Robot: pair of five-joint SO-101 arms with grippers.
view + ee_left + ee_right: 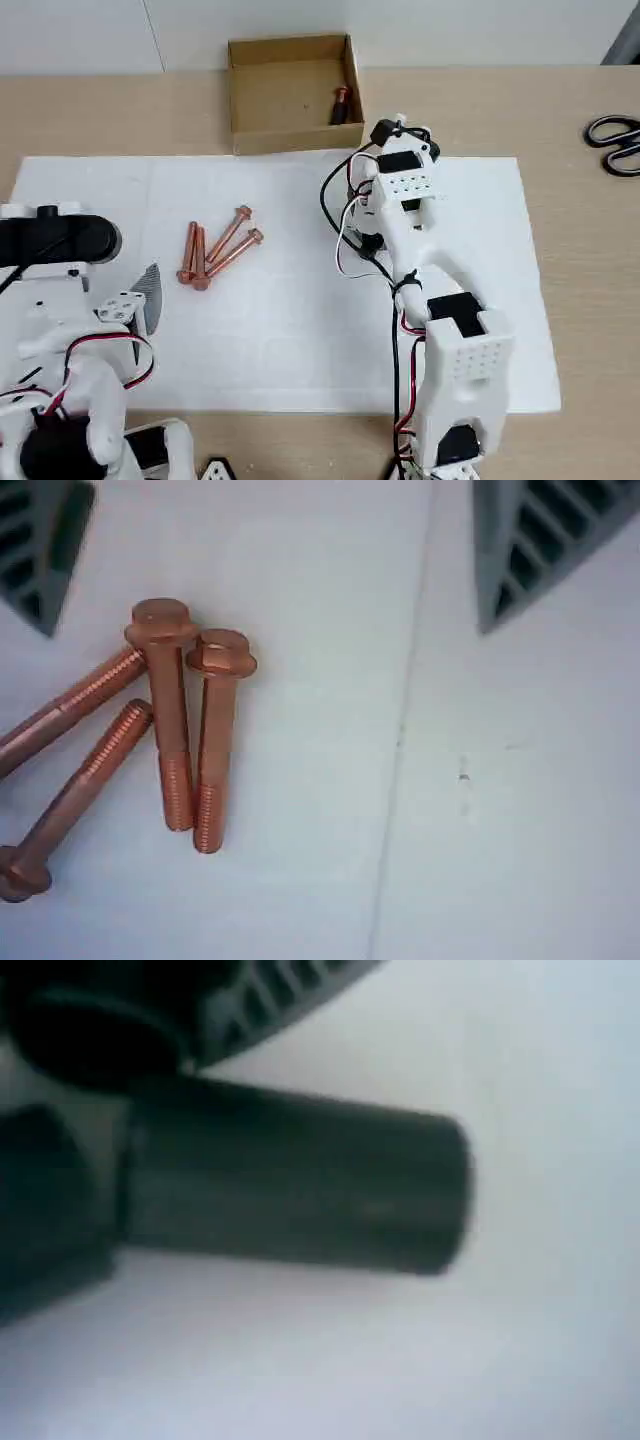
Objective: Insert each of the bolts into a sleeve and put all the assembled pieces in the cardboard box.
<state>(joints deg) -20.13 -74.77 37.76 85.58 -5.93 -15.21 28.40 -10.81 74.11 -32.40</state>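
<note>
Several copper bolts (pixel 200 256) lie close together on the white sheet (pixel 300 330), left of centre. My left gripper (pixel 147 296) hovers just in front of them, open; in the left wrist view its grey fingers (pixel 540 540) stand wide apart above the bolts (pixel 168 720). My right gripper (pixel 392 135) is near the front right corner of the cardboard box (pixel 290 140), shut on a dark sleeve (pixel 300 1190) held low over the sheet. One bolt in a dark sleeve (pixel 340 105) leans against the box's right inner wall.
Black-handled scissors (pixel 615 143) lie at the table's far right edge. The right arm's white body (pixel 455 350) and its cables cross the right part of the sheet. The sheet between the two arms is bare except for the copper bolts.
</note>
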